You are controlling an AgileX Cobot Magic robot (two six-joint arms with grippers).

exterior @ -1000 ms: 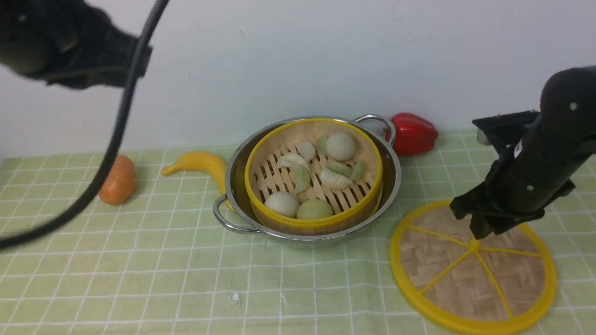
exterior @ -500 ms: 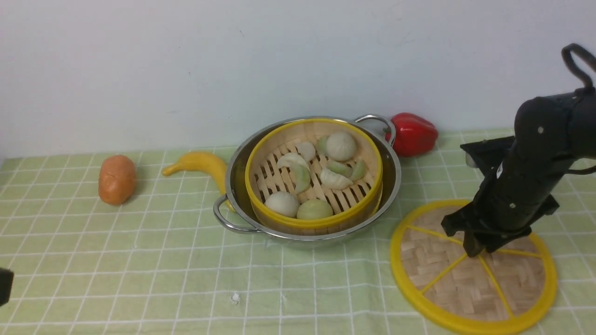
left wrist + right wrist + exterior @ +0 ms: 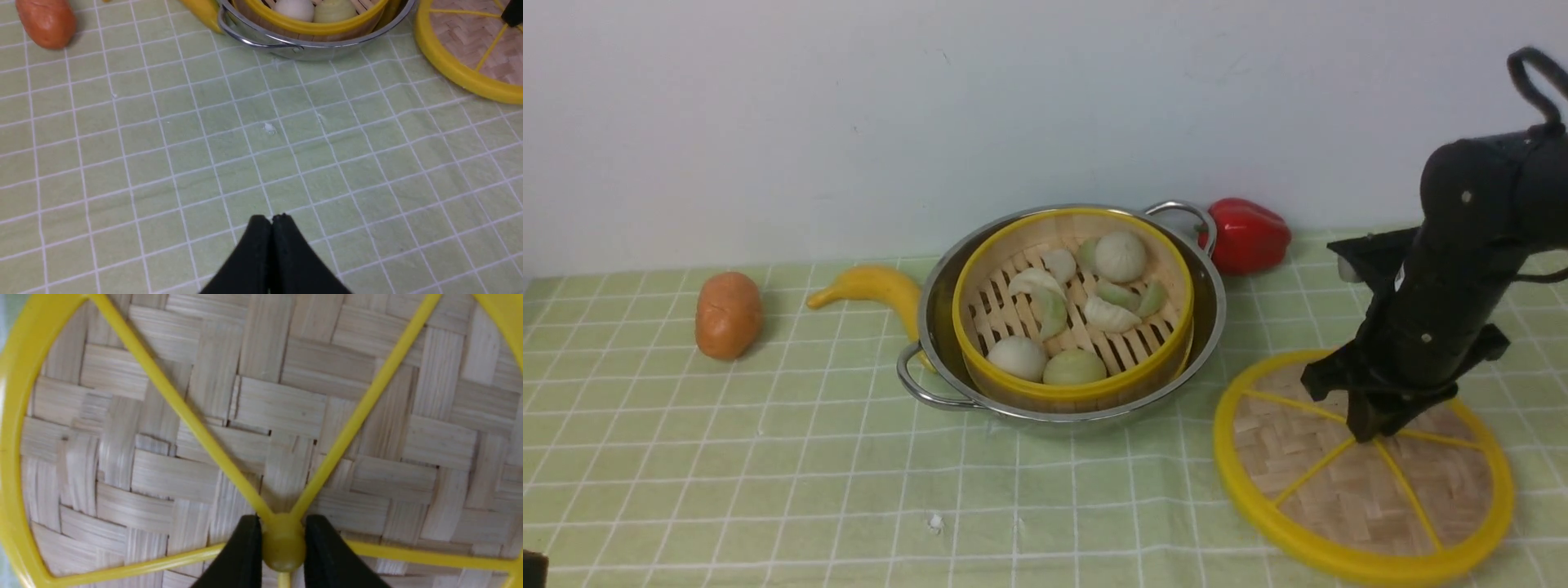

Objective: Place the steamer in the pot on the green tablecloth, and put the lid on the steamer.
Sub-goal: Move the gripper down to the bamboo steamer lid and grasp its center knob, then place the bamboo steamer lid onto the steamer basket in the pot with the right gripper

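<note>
Right gripper, jaws closed on the centre of the lid, near right on the green tablecloth. Steamer already seated in pot; lidding remains.

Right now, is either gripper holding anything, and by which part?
The right gripper pinches the lid by its centre knob; the left gripper is shut on nothing.

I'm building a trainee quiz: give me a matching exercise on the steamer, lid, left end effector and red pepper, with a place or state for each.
1 steamer
2 lid
3 left end effector
4 red pepper

A shut, holding nothing
B inside the pot
C beside the pot's far handle
D knob gripped by right end effector

Pairs: 1-B, 2-D, 3-A, 4-C
</note>
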